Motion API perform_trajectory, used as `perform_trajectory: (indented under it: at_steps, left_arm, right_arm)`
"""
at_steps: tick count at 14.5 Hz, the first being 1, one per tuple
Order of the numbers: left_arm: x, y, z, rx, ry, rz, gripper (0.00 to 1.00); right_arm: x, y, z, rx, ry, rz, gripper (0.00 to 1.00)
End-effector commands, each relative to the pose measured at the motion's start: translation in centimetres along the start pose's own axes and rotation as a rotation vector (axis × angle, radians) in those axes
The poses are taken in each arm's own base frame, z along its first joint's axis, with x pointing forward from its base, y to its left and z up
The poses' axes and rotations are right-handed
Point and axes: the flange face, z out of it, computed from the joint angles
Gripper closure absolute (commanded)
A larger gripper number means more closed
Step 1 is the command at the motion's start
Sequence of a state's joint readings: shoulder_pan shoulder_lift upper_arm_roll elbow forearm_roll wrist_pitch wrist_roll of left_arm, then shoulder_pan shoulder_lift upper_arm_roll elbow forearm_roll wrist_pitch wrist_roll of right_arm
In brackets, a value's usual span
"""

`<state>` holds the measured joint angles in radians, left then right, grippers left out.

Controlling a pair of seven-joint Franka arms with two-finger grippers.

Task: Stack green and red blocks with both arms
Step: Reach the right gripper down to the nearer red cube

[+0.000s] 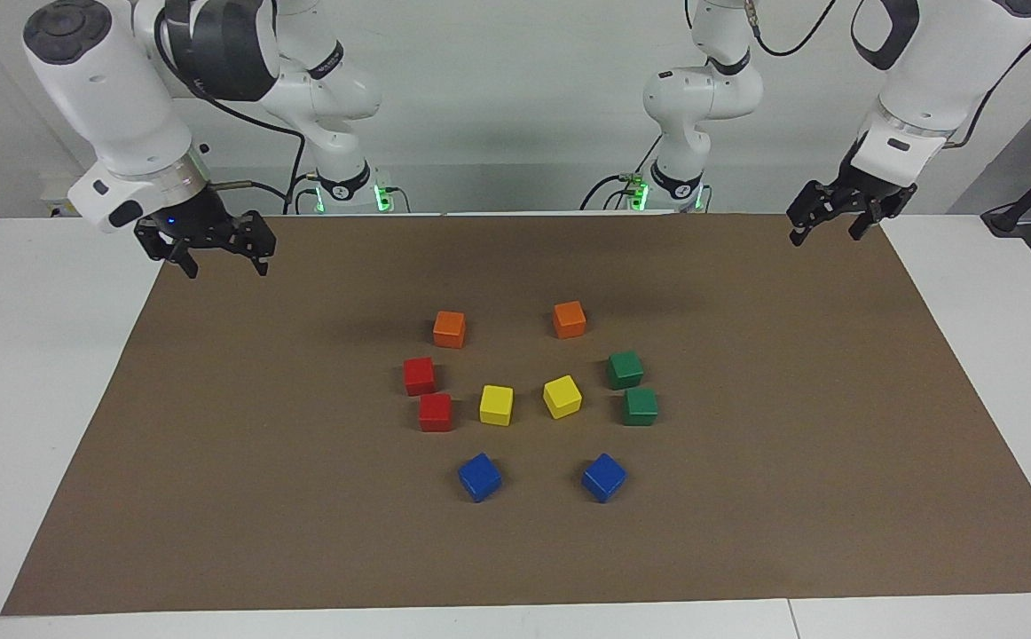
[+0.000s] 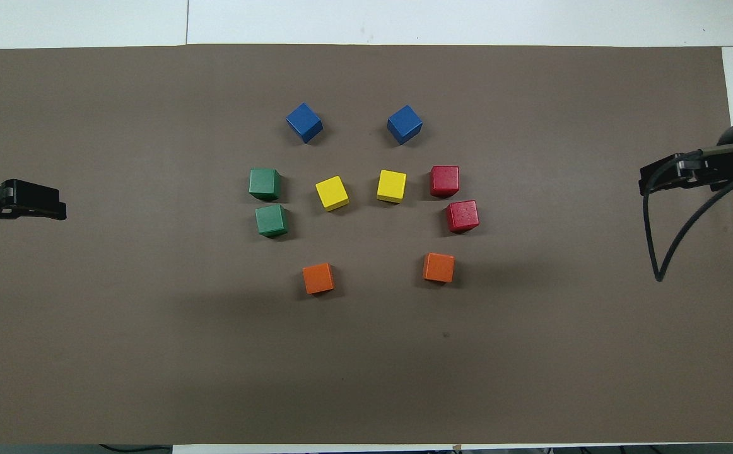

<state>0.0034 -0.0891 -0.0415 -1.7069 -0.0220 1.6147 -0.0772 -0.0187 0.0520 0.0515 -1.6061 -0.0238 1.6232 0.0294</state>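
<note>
The black two-finger right gripper (image 1: 218, 262) is hanging over the edge of the brown mat (image 1: 790, 426) at the right arm's end of the table, its fingers standing apart and holding nothing, touching nothing. The black two-finger left gripper (image 1: 826, 229) is hanging over the mat's edge at the left arm's end, its fingers also standing apart and gripping nothing. Both are sitting well apart from the blocks.

The 2 bright red matte cubes (image 1: 427, 395) are lying just beside each other on the mat, toward the right arm's end of the cluster, neither stacked. The 2 dark green matte cubes (image 1: 632, 388) are lying as a close pair toward the left arm's end, also flat on the mat. Between these pairs 2 yellow cubes (image 1: 496, 405) are sitting side by side. The 2 orange cubes (image 1: 449, 329) are resting nearer to the robots than the reds and greens, and the 2 blue cubes (image 1: 479, 477) are resting farther from the robots, each turned at a slant. There are no containers showing; every cube is sitting singly on the mat, which is covering the white table (image 1: 27, 373)
</note>
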Motion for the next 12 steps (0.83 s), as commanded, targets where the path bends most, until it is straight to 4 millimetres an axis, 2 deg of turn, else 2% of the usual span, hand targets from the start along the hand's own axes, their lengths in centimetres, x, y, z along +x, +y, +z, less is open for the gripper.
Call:
perform_trajectory:
  at_steps: [1,3,7,12]
  left_arm:
    - [-0.4,-0.5,-0.2,-0.006,0.011,-0.01,0.0]
    - [-0.4,-0.8,-0.2,-0.006,0.011,-0.024,0.0]
    - [-0.4,-1.3,-0.2,-0.013,0.009,-0.038,0.0]
    - [-0.2,-1.0,-0.5,-0.014,0.038,-0.034,0.0]
  right_arm:
    - [1.1,-5.2,2.1,0.011,0.013,0.095,0.0]
    - [2.0,-9.3,3.6,0.02,0.023,0.132,0.0]
    - [3.0,-15.4,7.0,0.038,0.042,0.157,0.0]
    - [3.1,-17.9,11.8,0.049,0.064,0.156,0.01]
